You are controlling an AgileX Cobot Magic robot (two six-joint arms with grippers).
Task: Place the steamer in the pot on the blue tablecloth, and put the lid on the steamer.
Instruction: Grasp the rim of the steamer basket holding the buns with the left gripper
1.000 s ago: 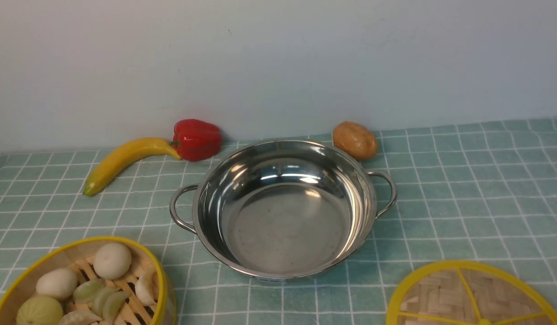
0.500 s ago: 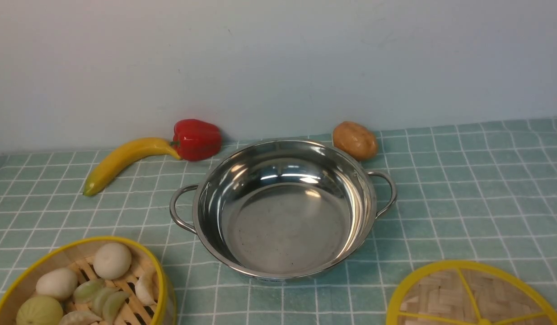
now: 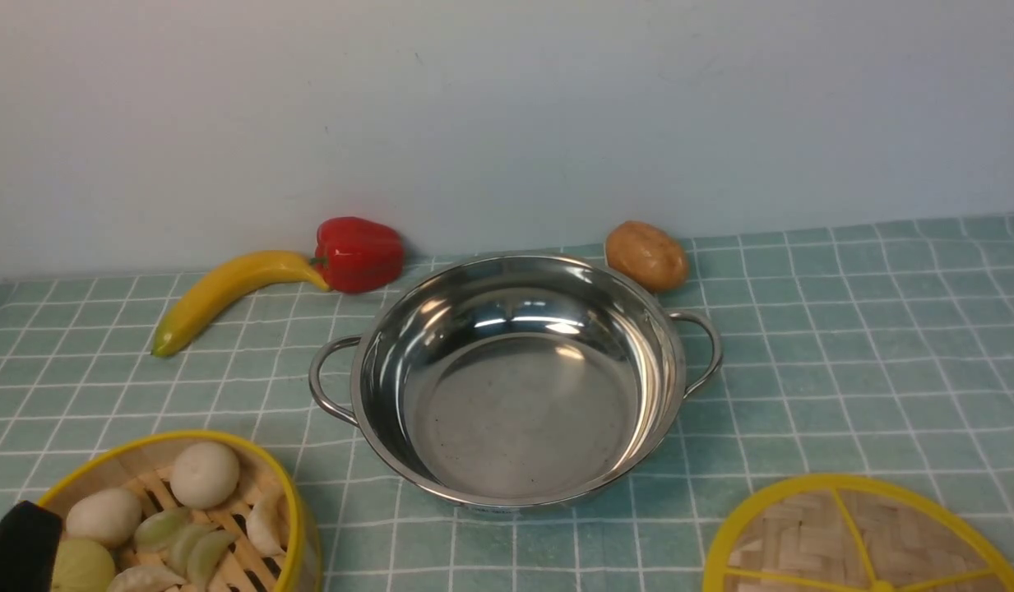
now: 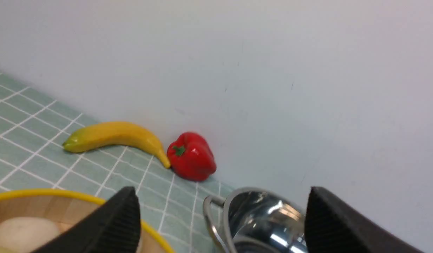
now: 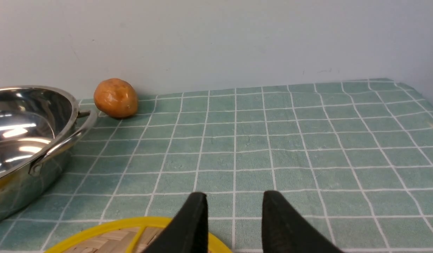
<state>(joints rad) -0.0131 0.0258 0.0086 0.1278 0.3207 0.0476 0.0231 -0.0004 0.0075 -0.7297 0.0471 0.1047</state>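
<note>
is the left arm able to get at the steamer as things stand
Probably yes: the left gripper hangs open right at the rim of the steamer, and nothing stands between them.

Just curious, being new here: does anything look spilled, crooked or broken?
Nothing stands out. The pot sits upright and empty, the steamer holds its buns, the lid lies flat, and banana, pepper and potato rest near the wall.

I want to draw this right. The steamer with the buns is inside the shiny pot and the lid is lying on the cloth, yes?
Not quite. The steamer isn't inside the pot; it stands on the blue tablecloth beside it, and the pot is empty, as the front view shows. The lid does lie on the cloth.
</note>
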